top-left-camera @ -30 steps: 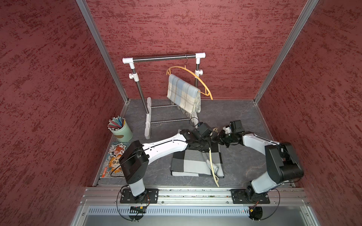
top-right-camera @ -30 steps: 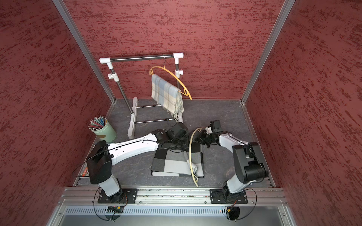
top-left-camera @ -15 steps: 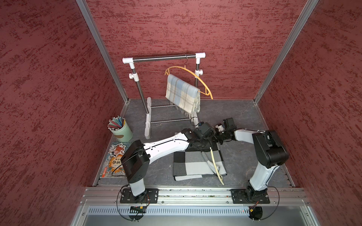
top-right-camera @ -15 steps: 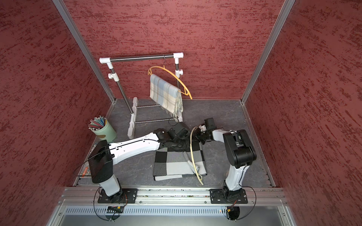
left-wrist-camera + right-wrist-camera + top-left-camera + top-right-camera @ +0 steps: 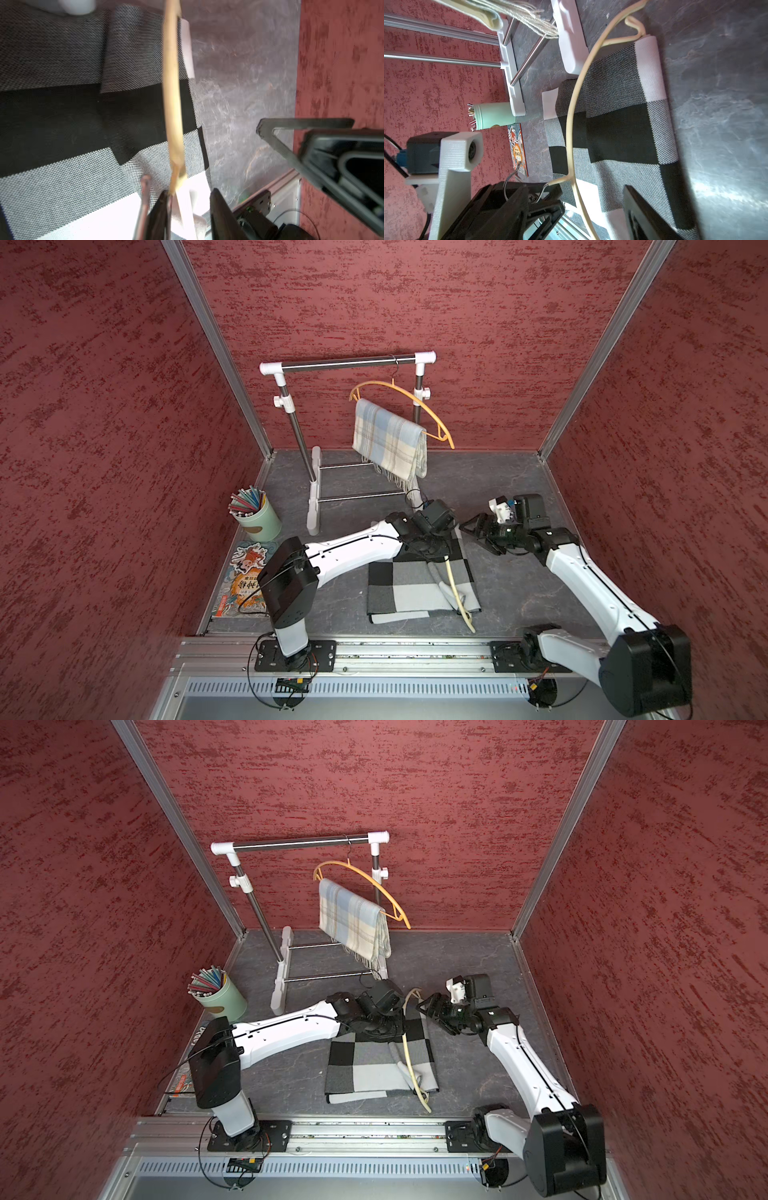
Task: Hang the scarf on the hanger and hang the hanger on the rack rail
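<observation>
Since a second ago my right arm has swung out wide, and the right gripper (image 5: pixel 476 537) has backed away from the left gripper (image 5: pixel 432 547); the two sat nose to nose then and now stand apart. Both sets of fingers were shut then. Now the right fingers (image 5: pixel 291 153) are spread wide and hold nothing, poised just beside the far right corner of the black, grey and white checked scarf (image 5: pixel 411 589). The left fingers (image 5: pixel 220 209) have parted too: I see a clear gap between them in the left wrist view, with the neck of the cream plastic hanger (image 5: pixel 455 593) against one finger and free of the other. That scarf lies flat on the dark grey desk (image 5: pixel 519 593) between my two arms. The cream hanger lies on top of it along its right side, one tip at the far edge, the hook at mid-length by the left gripper, the other tip reaching past the near edge onto the desk. At the back, on the white and steel clothes rack (image 5: pixel 347 362), an orange hanger (image 5: pixel 419 404) carries a pale blue and cream plaid scarf (image 5: pixel 388 439). A mint-green cup of pens (image 5: pixel 259 518) and a picture book (image 5: pixel 243 585) sit at the desk's left edge.
</observation>
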You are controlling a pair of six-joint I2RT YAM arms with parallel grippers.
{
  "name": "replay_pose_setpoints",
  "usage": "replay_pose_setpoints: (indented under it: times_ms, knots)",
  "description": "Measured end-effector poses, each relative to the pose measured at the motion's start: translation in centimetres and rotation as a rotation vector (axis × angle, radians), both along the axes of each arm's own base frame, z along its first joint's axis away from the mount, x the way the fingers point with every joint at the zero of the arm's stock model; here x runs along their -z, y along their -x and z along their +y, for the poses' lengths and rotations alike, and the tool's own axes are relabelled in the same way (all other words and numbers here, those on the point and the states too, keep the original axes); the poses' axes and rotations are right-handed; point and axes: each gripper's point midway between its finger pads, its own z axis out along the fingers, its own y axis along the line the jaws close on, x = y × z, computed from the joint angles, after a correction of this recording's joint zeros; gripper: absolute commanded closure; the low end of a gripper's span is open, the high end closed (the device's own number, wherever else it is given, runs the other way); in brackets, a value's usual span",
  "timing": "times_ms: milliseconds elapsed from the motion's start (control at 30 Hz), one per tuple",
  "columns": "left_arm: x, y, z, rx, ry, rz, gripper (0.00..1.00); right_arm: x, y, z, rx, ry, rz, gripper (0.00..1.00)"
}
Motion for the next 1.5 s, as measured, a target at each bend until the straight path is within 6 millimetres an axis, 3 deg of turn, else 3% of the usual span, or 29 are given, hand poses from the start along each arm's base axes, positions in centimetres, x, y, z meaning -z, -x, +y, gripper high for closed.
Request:
replay_pose_setpoints:
  times_ms: [400,767,1000,1133,1267,1500]
  knots:
    - [-4.2,1.4,-7.6,0.25,0.352,0.021,0.37,-1.8,-2.0,-1.8,0.157,-0.259,0.13,0.18]
    - [-5.7,2.5,-10.3,0.408,0.505,0.001,0.18,-2.8,-3.2,-3.0,0.199,-0.373,0.162,0.17]
    - [-6.6,3.0,-11.9,0.52,0.585,-0.023,0.16,-2.9,-3.4,-4.4,0.223,-0.379,0.145,0.17]
    - [-6.0,3.6,-11.3,0.54,0.585,-0.011,0.16,-2.1,-3.1,-4.5,0.214,-0.357,0.156,0.19]
    - [-5.3,4.9,-8.4,0.521,0.558,0.006,0.16,-1.2,-2.7,-4.9,0.201,-0.287,0.173,0.2]
    - [-9.5,5.5,-2.5,0.431,0.589,-0.112,0.17,-0.8,-2.4,-6.8,0.19,-0.059,0.127,0.23]
